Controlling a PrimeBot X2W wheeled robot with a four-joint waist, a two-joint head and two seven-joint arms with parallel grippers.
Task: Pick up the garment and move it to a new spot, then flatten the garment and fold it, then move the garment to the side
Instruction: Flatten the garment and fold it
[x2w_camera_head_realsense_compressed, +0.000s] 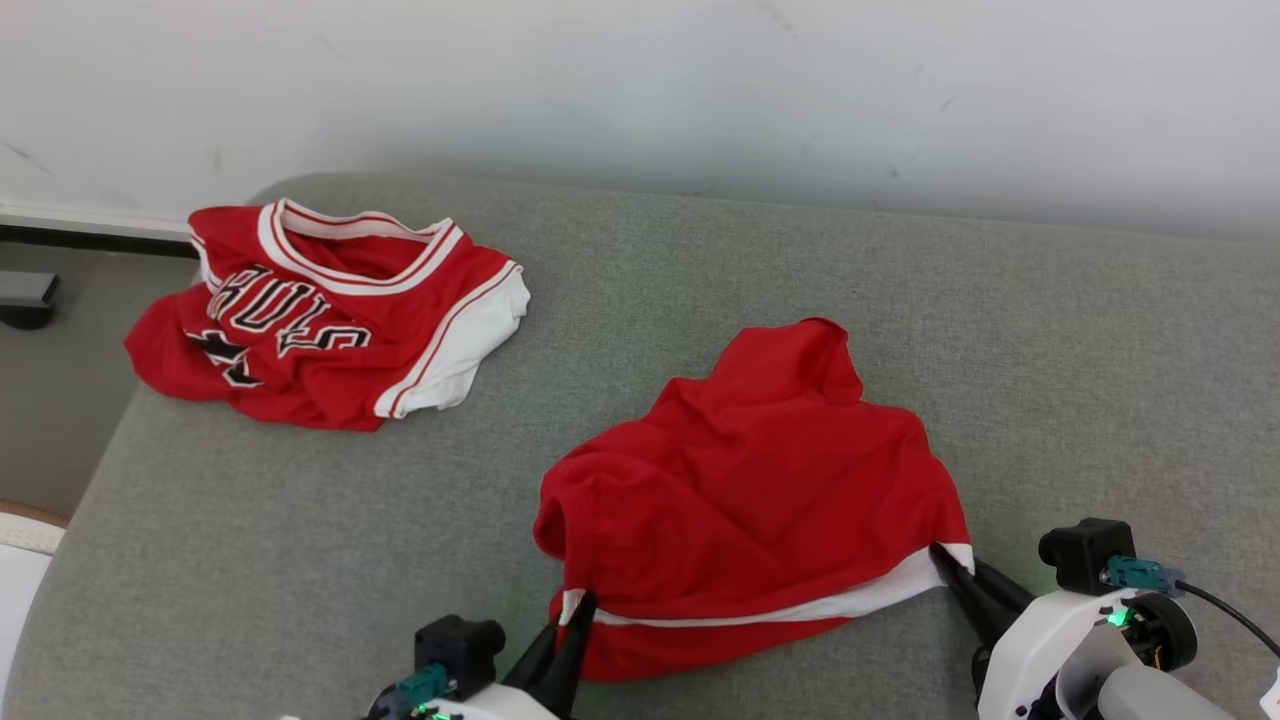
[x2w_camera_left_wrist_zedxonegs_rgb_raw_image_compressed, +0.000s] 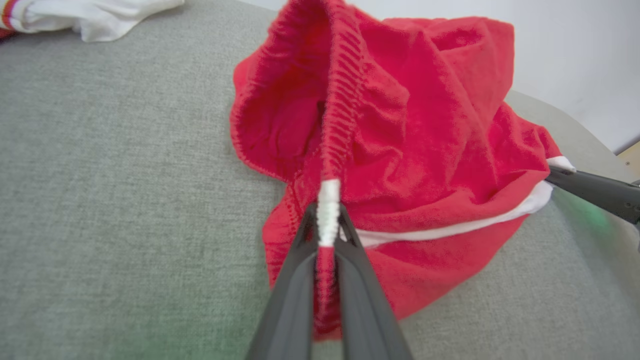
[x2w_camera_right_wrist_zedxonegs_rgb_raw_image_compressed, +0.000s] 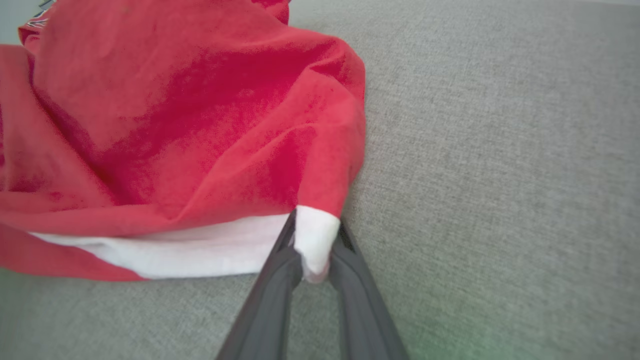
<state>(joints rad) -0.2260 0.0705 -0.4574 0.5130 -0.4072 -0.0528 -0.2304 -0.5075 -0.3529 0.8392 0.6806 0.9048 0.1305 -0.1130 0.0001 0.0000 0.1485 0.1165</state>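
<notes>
Though apart, fingers (x2w_camera_left_wrist_zedxonegs_rgb_raw_image_compressed: 292, 305) tight on garment (x2w_camera_head_realsense_compressed: 760, 480)

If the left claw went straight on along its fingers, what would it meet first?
The red garment itself: the left claw is shut on its white-striped edge, and the bunched cloth rises directly ahead. What lies beyond is hidden.

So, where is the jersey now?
In the head view the jersey lies crumpled at the far left of the grey cushion, apart from the red shorts nearer the robot.
</notes>
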